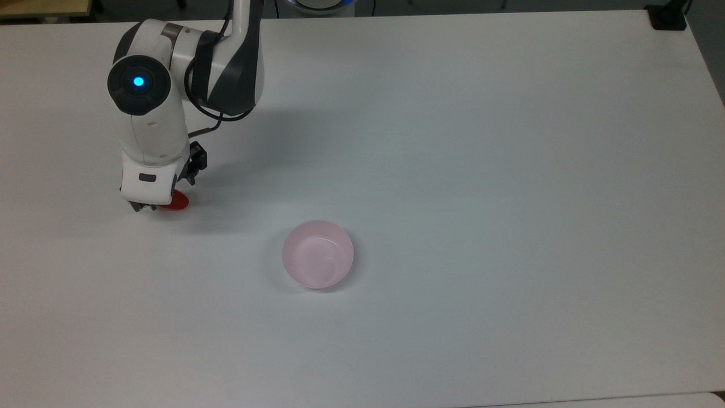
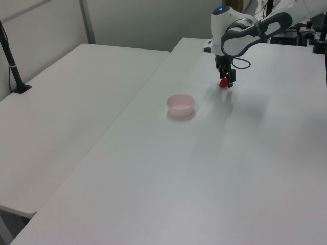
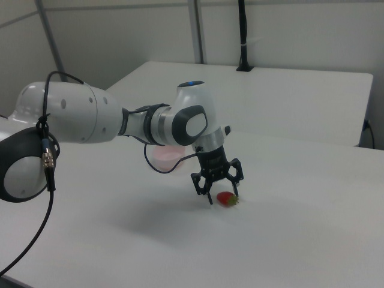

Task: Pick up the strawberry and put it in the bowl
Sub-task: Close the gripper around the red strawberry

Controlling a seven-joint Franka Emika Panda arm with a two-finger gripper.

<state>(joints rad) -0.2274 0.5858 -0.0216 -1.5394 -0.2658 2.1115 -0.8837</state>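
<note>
The red strawberry (image 3: 226, 199) lies on the white table (image 1: 481, 170), its green cap toward the right view's right. My gripper (image 3: 223, 197) is open and lowered over it, one finger on each side of the fruit, tips near the table. In the top view the white wrist (image 1: 150, 170) covers most of the strawberry (image 1: 181, 200), leaving a red edge showing. In the left view the gripper (image 2: 227, 82) stands right at the strawberry (image 2: 223, 83). The pale pink bowl (image 1: 318, 254) sits apart, toward the top view's lower right, and holds nothing.
A second white table (image 2: 66, 117) adjoins on the left view's left, with a black post (image 2: 11, 61) standing on it. A black clamp (image 1: 667, 17) sits at the top view's upper right corner. The arm's cable (image 1: 209, 122) loops beside the wrist.
</note>
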